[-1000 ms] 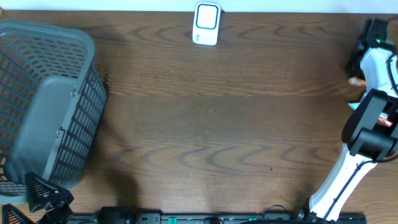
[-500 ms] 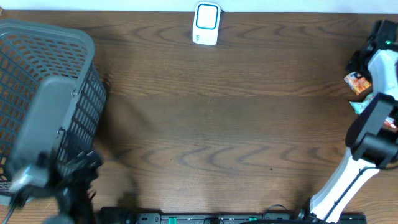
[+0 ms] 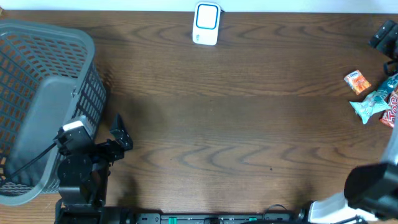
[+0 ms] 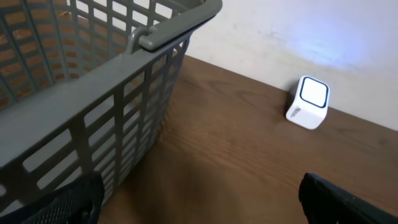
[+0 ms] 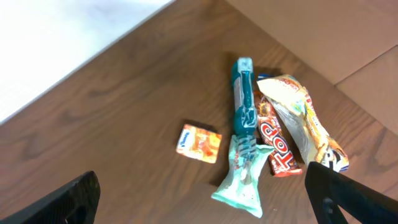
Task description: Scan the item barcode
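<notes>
Several snack packets lie at the table's right edge: a small orange packet (image 3: 357, 81) (image 5: 199, 143), a teal packet (image 3: 373, 103) (image 5: 245, 149), a red bar (image 5: 273, 140) and a yellow-orange bag (image 5: 305, 121). The white scanner (image 3: 206, 23) (image 4: 308, 102) stands at the back centre, its window lit. My right gripper (image 5: 205, 190) hangs open above the snacks, with nothing between its fingers. My left gripper (image 3: 121, 130) (image 4: 202, 199) is open and empty, high over the table beside the basket and facing the scanner.
A large grey slatted basket (image 3: 43, 106) (image 4: 93, 93) fills the left side, tilted, its rim close to my left gripper. The right arm's white link and dark joint (image 3: 373, 186) stand at the front right corner. A pale wall runs behind the scanner.
The right gripper opened and lifted away from the snacks, which now lie uncovered. The left arm swung from the front left corner up beside the basket.
</notes>
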